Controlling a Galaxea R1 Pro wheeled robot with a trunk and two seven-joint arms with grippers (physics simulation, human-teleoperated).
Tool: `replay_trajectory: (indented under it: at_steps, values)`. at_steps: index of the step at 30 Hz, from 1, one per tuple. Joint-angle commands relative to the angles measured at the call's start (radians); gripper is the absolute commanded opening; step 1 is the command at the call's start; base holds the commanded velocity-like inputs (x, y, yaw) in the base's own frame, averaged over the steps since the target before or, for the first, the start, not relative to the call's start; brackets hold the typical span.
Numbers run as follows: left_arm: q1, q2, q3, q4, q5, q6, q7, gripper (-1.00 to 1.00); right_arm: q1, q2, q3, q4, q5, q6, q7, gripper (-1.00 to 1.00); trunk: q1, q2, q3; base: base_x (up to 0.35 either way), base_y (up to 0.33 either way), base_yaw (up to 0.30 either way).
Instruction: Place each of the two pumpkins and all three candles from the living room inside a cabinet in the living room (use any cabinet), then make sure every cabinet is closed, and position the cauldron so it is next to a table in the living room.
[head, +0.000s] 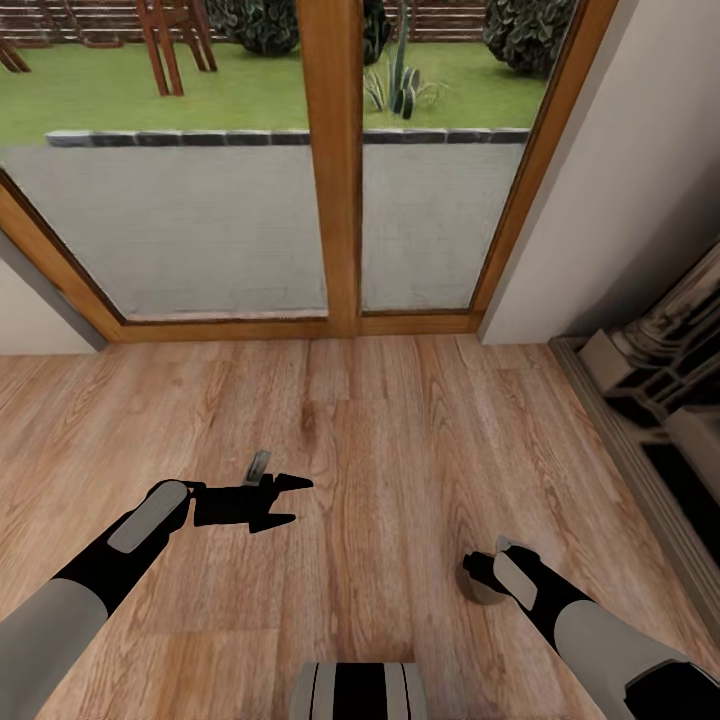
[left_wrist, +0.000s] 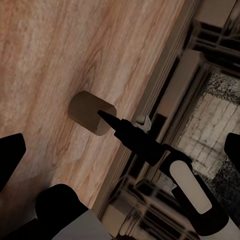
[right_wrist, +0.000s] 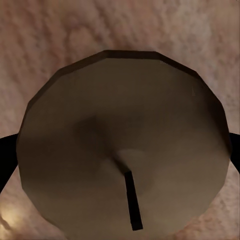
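Warm brown wood planks cover the floor (head: 400, 440), which runs clear from the robot to the wood-framed glass door (head: 335, 170) at the far side; a pale wall (head: 620, 170) and the stone fireplace (head: 660, 390) edge the room on the right. One candle (head: 478, 585), a stubby beige-tan cylinder with faceted round ends, sits at the tip of the right gripper (head: 482, 570), low over the floor at the near right. In the right wrist view its round end (right_wrist: 125, 160) faces the camera, a thin dark wick at the centre, so its long axis runs along the gripper's reach. Whether those fingers pinch it cannot be told. The left gripper (head: 292, 500) hovers at near left, fingers spread and empty.
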Motion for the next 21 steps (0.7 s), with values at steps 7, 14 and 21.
replay_trajectory:
  at_steps: [7, 14, 21]
  values:
    - [-0.001, 0.001, -0.002, 0.001, -0.006, 0.000, -0.008, 1.00, 0.000, -0.001, 0.009, -0.002, -0.016, 0.003, -0.007, -1.00, 0.000, 0.000, -0.001, 0.000, 0.000, 0.000]
    - [-0.001, 0.001, -0.002, 0.001, -0.006, 0.000, -0.008, 1.00, 0.000, -0.002, 0.009, -0.002, -0.016, 0.003, -0.007, -1.00, 0.000, 0.000, -0.001, 0.000, 0.000, 0.000]
    - [-0.001, 0.002, 0.009, 0.016, -0.004, 0.000, -0.008, 1.00, 0.000, -0.002, 0.009, -0.002, -0.016, 0.007, -0.007, -1.00, -0.002, 0.001, 0.015, 0.000, 0.000, 0.000]
